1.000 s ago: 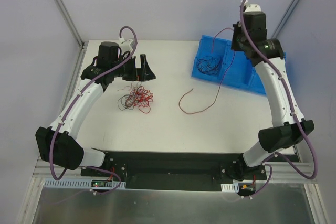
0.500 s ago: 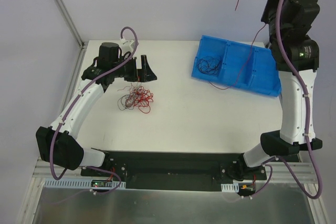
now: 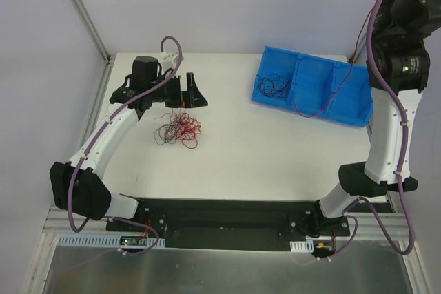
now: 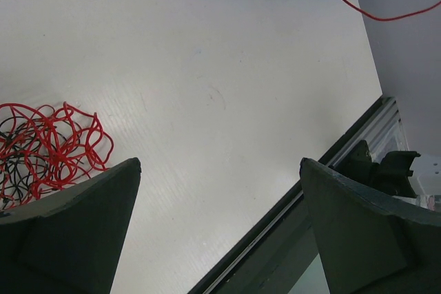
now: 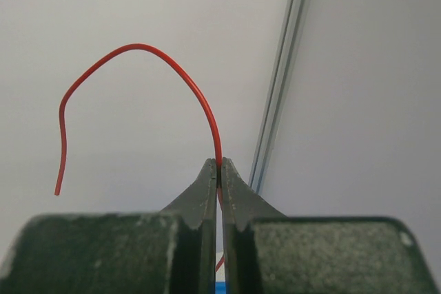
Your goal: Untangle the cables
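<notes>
Right gripper [image 5: 218,164] pinches red cable [image 5: 138,45] — hanging downward.

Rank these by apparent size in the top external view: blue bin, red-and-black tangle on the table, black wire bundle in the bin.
1. blue bin, clearly largest.
2. red-and-black tangle, mid-sized.
3. black wire bundle, smallest, though it lies slightly farther from the camera.

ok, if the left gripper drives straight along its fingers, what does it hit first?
Likely the bare white tabletop. The left gripper is open, and the tangle of thin red and black wires sits off beside one finger, not between them. Depth unclear.
</notes>
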Controlling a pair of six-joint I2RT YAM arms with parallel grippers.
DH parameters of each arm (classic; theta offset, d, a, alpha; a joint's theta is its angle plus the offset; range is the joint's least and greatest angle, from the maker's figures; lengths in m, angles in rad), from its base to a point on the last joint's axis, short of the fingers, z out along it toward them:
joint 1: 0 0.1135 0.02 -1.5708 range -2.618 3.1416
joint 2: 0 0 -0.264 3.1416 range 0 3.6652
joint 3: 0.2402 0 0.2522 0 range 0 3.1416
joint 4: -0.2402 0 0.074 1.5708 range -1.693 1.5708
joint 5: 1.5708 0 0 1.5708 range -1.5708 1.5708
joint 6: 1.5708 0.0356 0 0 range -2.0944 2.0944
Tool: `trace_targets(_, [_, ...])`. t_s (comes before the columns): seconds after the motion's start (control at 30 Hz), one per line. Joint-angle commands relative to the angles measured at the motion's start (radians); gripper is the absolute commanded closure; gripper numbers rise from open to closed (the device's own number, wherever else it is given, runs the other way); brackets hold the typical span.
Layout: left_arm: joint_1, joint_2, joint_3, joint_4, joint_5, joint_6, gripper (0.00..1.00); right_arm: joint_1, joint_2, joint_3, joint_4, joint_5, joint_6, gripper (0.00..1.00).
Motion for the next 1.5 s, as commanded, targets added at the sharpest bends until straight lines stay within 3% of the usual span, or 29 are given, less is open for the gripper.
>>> trace_targets(0.0, [0.003, 0.01, -0.005, 0.033, 0.044, -0.012, 0.01, -0.04, 0.043, 0.004, 0.115, -0.019, -0.026, 1.0])
trace_targets(0.5, [0.003, 0.04, -0.005, 0.034, 0.05, -0.01, 0.01, -0.23, 0.164, -0.054, 0.141, -0.107, 0.156, 1.0])
trace_targets(0.8, [0.003, 0.04, -0.008, 0.039, 0.059, -0.018, 0.01, -0.235, 0.063, -0.449, 0.204, -0.108, 0.233, 1.0])
trace_targets(1.03, [-0.004, 0.036, -0.013, 0.048, 0.075, -0.026, 0.01, -0.235, 0.029, -0.697, 0.275, -0.2, 0.34, 1.0])
trace_targets(1.27, [-0.018, 0.045, -0.018, 0.053, 0.075, -0.026, 0.01, -0.237, 0.129, -0.678, 0.31, -0.233, 0.322, 1.0])
trace_targets(1.47, [-0.021, 0.045, -0.018, 0.053, 0.07, -0.021, 0.01, -0.255, 0.25, -0.492, 0.226, -0.162, 0.268, 1.0])
